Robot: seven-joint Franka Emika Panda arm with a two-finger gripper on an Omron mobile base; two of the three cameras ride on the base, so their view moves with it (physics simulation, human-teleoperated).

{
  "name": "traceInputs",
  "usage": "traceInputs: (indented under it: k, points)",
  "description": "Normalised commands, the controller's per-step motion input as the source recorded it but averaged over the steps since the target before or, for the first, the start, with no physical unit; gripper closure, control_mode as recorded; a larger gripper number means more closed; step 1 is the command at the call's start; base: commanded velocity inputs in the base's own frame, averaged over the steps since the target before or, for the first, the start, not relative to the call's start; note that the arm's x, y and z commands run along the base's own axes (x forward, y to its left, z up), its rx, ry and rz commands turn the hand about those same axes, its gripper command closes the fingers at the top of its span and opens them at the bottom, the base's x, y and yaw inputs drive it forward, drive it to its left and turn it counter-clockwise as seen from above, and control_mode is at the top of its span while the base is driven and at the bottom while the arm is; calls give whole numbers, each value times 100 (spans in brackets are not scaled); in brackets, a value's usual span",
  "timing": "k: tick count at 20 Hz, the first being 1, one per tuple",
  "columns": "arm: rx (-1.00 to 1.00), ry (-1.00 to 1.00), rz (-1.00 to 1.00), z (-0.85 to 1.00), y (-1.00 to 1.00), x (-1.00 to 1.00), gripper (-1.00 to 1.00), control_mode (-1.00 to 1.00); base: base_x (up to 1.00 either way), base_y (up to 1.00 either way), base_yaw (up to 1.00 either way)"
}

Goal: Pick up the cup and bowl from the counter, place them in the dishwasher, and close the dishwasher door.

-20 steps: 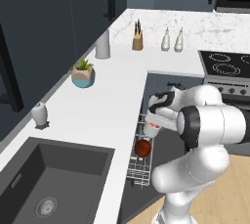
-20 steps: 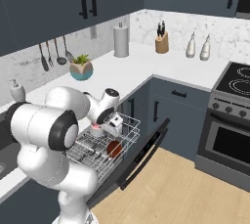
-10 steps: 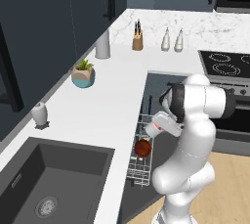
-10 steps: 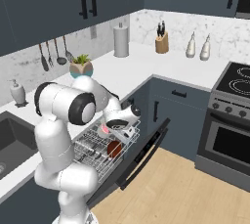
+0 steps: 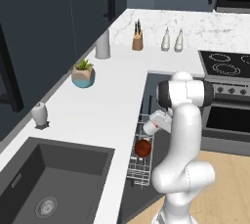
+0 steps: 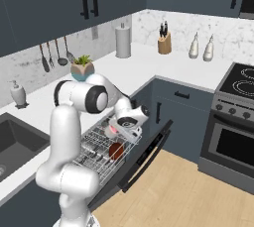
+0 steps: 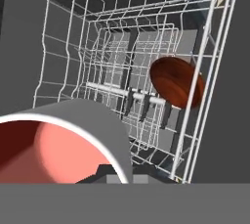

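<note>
In the right base view we see the gripper (image 6: 124,122) at the centre of the frame, closed on the cup (image 6: 111,131), just above the white wire rack (image 6: 94,154) of the dishwasher. The bowl (image 6: 116,150) stands on its edge in the rack, below the cup. The dishwasher door (image 6: 144,154) lies open toward the wooden floor. In the hand view the cup's (image 7: 63,142) salmon-red inside is at the lower left, the bowl (image 7: 177,82) to the right. On the counter (image 5: 105,103) stand a plant pot (image 5: 83,75) and a small light-grey soap dispenser, well apart from the rack.
</note>
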Motion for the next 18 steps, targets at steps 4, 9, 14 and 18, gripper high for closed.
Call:
traceInputs:
  k: [4, 9, 14, 18]
  points:
    - [0, -1, 12, -59, 0, 40, 100, -100, 0, 0, 0]
    - [-1, 0, 8, -60, 1, 61, 100, -100, 0, 0, 0]
    - [-4, 0, 6, -62, 3, 52, 100, -100, 0, 0, 0]
    - [-11, 0, 8, -90, 0, 63, 100, -100, 0, 0, 0]
